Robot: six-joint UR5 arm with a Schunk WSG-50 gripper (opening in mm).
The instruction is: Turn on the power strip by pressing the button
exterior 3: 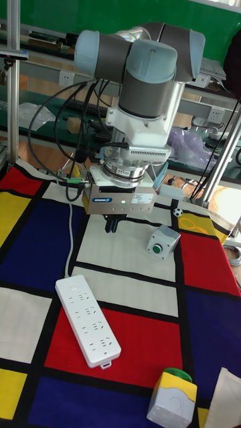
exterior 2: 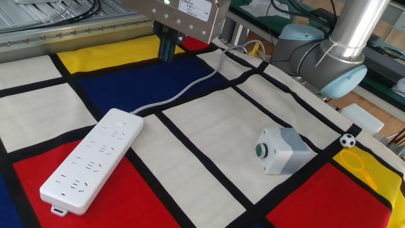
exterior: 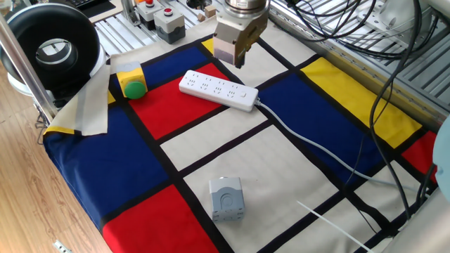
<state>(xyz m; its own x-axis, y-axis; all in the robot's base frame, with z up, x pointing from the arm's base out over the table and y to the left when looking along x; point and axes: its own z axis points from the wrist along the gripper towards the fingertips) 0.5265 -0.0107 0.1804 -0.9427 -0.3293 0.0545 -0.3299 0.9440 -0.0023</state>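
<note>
In one fixed view, the long flat white plastic power strip (exterior: 218,90) lies slantwise across a red panel of the colour-block tablecloth (exterior: 323,133), its thin white cable (exterior: 309,146) trailing off from one end. The tiny white rounded button (exterior: 242,93) sits on the strip's face at that cable end, barely distinguishable. The metal two-finger gripper (exterior: 230,55) hangs above and behind the strip, apart from it.

In the other fixed view the strip (exterior 2: 92,158) lies near the camera, with the button end (exterior 2: 120,119) a faint mark. The gripper's dark fingertips (exterior 2: 166,49) hang well beyond that end, over the blue panel; they read as one narrow dark stem, so I cannot tell whether they are parted or together. A small grey cube box with a green button (exterior 2: 281,150) stands well to the side of the strip.

In the tall fixed view the gripper (exterior 3: 114,223) hovers beyond the strip's cable end (exterior 3: 73,283), its tips largely shadowed.

The risk: the button is small, so a descent slightly off-line would land on bare casing or a socket group, or push the light strip sideways.
</note>
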